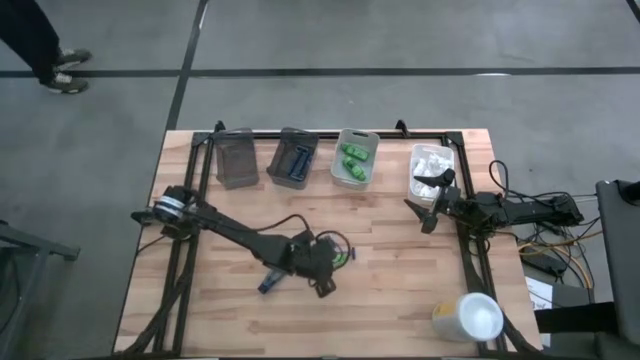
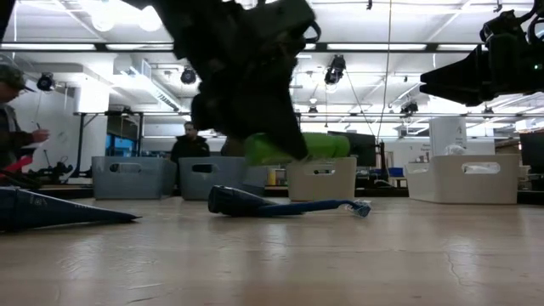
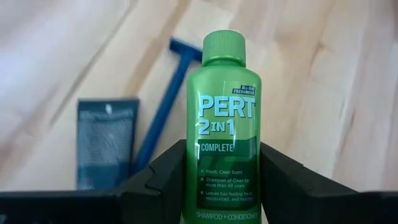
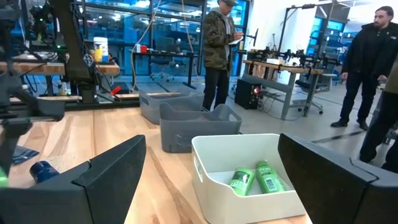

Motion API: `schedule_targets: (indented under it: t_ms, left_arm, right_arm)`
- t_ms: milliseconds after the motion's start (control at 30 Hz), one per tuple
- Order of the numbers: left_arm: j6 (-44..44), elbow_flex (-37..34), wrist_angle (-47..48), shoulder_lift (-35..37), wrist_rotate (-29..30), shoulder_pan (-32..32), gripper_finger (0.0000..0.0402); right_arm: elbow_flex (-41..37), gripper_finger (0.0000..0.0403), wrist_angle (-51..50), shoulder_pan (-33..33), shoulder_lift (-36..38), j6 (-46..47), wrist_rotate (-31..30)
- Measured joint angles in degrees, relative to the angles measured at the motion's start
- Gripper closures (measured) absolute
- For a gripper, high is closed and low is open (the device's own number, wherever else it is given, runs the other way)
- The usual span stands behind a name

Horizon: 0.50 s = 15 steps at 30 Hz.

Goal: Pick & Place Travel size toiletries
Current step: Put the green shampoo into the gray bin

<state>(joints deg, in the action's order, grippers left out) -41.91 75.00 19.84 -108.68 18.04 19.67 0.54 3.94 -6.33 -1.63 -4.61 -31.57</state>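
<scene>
My left gripper (image 1: 330,262) hangs over the table's middle, shut on a bright green shampoo bottle (image 3: 222,106) with a green cap. Below it on the wood lie a dark blue thin-handled razor (image 3: 163,118) and a dark blue flat packet (image 3: 106,149). In the low view the razor (image 2: 285,206) rests flat on the tabletop under the bottle (image 2: 302,146). My right gripper (image 1: 426,198) waits open at the table's right side, near the white bins, with nothing between its fingers. My left gripper pinches the bottle's lower body (image 3: 200,177) between its two fingers (image 3: 158,180), one on each side. The fingers slant down from the table's left and lie along the bottle, whose cap (image 3: 224,46) points away from the wrist. The bottle is lifted clear of the table.
Along the far edge stand several bins: a grey one (image 1: 235,158), a grey one with dark blue pieces (image 1: 293,160), a white one with green bottles (image 1: 355,158) and a white one with white packets (image 1: 432,165). A large white cup (image 1: 470,318) lies near the front right corner. People stand beyond the table.
</scene>
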Motion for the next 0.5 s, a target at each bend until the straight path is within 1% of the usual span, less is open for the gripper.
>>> schedule_targets:
  t_ms: [500]
  left_arm:
    - [6.1, 7.6, -0.1, 0.0, 0.1, -11.6, 0.0236]
  right_arm:
    - [0.0, 0.0039, 0.0, 0.0, 0.0, 0.0, 0.0]
